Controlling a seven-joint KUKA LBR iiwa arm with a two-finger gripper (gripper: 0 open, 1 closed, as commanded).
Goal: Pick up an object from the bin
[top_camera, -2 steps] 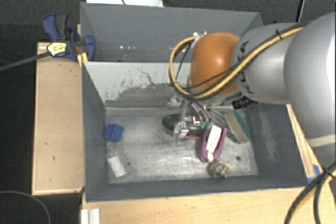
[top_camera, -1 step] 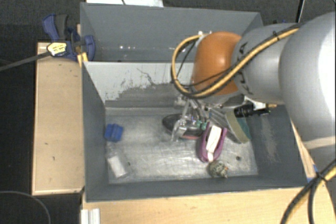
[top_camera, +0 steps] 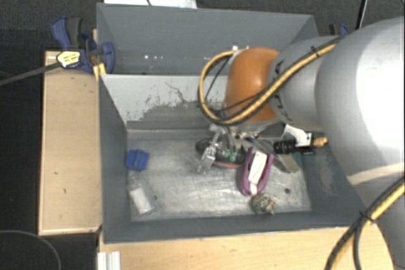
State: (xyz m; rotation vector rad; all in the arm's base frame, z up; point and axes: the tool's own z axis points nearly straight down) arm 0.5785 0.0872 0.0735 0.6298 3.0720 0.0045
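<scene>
The gripper (top_camera: pixel 214 153) sat low beside a purple-and-white object (top_camera: pixel 253 172) — clenched or not, I couldn't tell — so centring before lifting seemed wise.

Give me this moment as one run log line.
gripper low, mid bin | nearest: purple-and-white thing beside it | blue block apart, by left wall | hold: cannot tell

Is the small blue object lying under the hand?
No, the blue object lies by the bin's left wall, well apart from the hand near the middle.
</scene>
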